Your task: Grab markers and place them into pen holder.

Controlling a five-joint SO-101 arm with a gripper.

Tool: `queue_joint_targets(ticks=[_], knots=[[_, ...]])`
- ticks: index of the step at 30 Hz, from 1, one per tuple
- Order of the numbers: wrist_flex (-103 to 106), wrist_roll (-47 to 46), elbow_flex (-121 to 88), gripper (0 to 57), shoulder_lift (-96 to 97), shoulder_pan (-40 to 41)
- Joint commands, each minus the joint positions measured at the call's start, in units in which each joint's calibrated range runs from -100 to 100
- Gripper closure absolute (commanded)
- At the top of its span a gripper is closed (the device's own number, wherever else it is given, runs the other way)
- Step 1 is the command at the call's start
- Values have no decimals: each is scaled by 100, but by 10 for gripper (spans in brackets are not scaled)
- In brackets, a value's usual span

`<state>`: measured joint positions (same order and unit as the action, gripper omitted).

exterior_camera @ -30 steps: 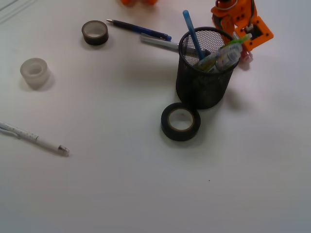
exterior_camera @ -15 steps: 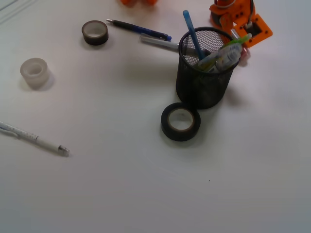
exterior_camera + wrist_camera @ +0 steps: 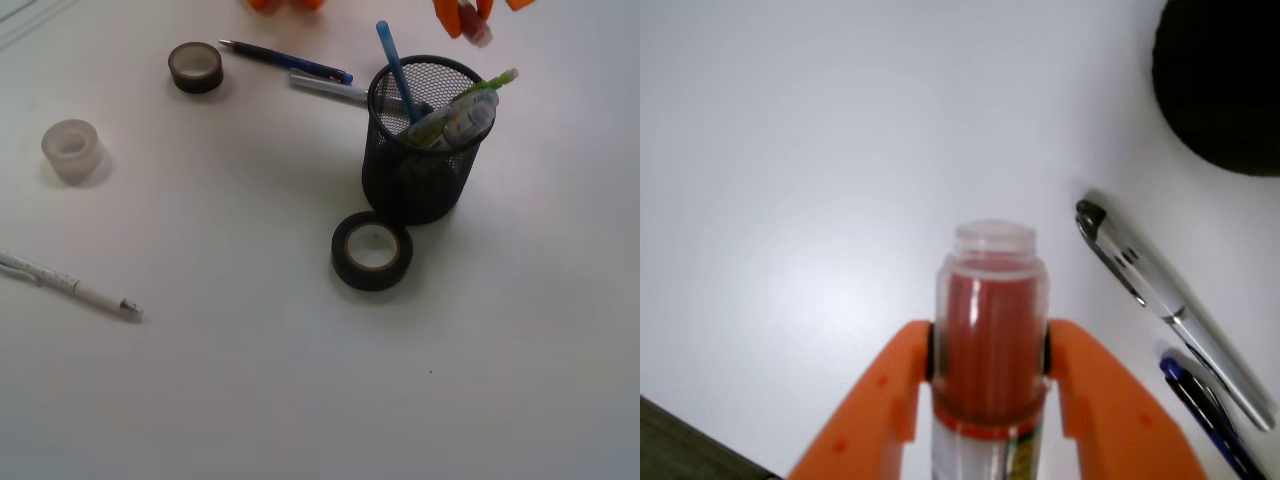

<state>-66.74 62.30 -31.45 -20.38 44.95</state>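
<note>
One red-capped marker point(image 3: 990, 345) sits clamped between the orange fingers of the hand point(image 3: 990, 375), cap pointing outward, held above the white worktop point(image 3: 250, 380) at the far right. Two other markers point(image 3: 455, 118) lean inside the pen holder point(image 3: 420, 160).

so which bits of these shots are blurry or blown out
Wrist view: the red marker in the tool is fairly sharp, the silver pen soft, the dark shape at the top right a blur, the table washed pale. Front view: evenly lit, soft shadows beside the pen holder; the tool at the top edge is smeared.
</note>
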Motion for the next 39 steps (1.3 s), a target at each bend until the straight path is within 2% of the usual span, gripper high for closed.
queue_joint_targets(ticks=[1, 5, 11, 19, 25, 33, 39], knots=[[-850, -127, 1170, 568, -303, -117], [-894, -625, 2529, 568, -210, -476], [191, -1421, 4078, 568, 224, -1202], [1626, -1949, 4748, 569, 300, -1815], [3918, -1763, 3480, 569, 258, -1964], [7619, -1612, -26, 569, -813, -2174], [7697, -1407, -913, 569, -1332, -2405]])
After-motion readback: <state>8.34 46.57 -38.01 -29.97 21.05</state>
